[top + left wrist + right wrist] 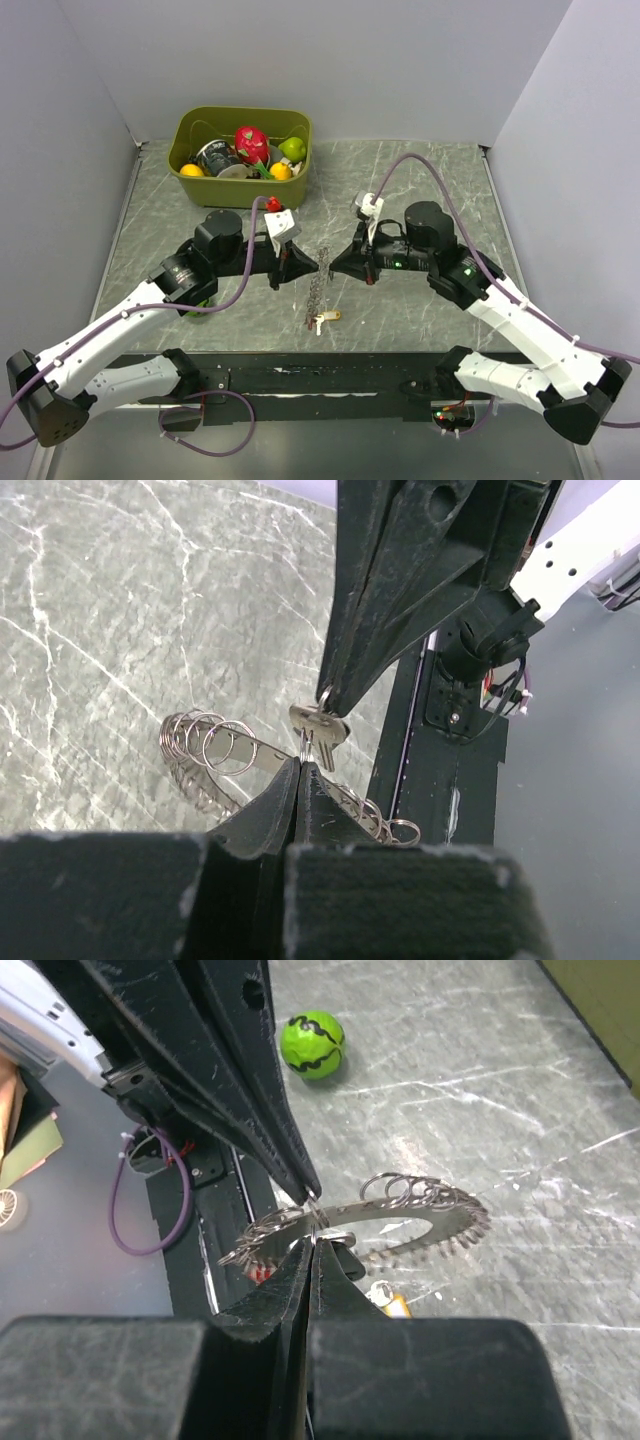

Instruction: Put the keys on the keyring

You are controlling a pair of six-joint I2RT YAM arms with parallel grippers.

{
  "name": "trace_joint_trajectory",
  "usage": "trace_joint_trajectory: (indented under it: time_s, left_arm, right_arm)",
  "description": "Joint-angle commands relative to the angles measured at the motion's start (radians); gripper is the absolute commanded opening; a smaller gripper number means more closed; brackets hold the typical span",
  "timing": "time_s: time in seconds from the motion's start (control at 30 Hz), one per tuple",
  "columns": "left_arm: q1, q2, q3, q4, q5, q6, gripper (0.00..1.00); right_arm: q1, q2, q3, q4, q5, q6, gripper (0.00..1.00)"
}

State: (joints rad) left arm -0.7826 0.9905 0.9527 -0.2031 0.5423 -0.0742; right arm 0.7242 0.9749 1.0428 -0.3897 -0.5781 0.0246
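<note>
The keyring [316,292] is a thin grey metal band strung with several small split rings, over the middle of the table. It shows in the left wrist view [212,745] and in the right wrist view [430,1210], held up well above the table. My left gripper [312,268] [301,764] is shut on a small split ring of it. My right gripper [334,268] [313,1242] is shut on a small split ring of it with silver keys hanging from it, tip to tip with the left one. A dark key head [345,1260] shows just behind my right fingers. A yellow-headed key [326,318] [388,1302] lies on the table below.
An olive bin [190,175] of toy food stands at the back left. A green ball [312,1043] lies beside the left arm, also in the top view [196,312]. A small red thing [272,204] sits on the left arm's wrist, at the cable end. A black strip [320,375] runs along the near edge.
</note>
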Motion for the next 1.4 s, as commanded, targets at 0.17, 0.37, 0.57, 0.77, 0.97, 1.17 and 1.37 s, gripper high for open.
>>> trace_joint_trajectory:
  time_s: [0.17,0.37,0.57,0.77,0.97,1.17,1.37]
  left_arm:
    - [-0.009,0.008,0.055,0.039,-0.004,-0.019,0.01]
    - [-0.014,0.011,0.055,0.037,-0.010,-0.013,0.01]
    - [-0.014,0.011,0.052,0.037,-0.011,-0.007,0.01]
    - [-0.014,0.011,0.049,0.039,0.002,-0.001,0.01]
    - [-0.015,0.005,0.044,0.042,0.022,0.005,0.01]
    - [-0.017,-0.004,0.038,0.045,0.022,0.005,0.01]
    - [-0.018,-0.016,0.034,0.050,0.025,0.010,0.01]
  right_arm:
    - [0.035,0.048,0.077,-0.024,0.040,-0.048,0.00]
    - [0.052,0.067,0.086,-0.018,0.038,-0.055,0.00]
    - [0.064,0.073,0.085,-0.017,0.044,-0.063,0.00]
    - [0.064,0.076,0.080,-0.020,0.096,-0.051,0.00]
    - [0.066,0.067,0.079,-0.008,0.127,-0.038,0.00]
    - [0.064,0.061,0.074,0.002,0.112,-0.040,0.00]
    - [0.066,0.061,0.069,0.000,0.116,-0.038,0.00]
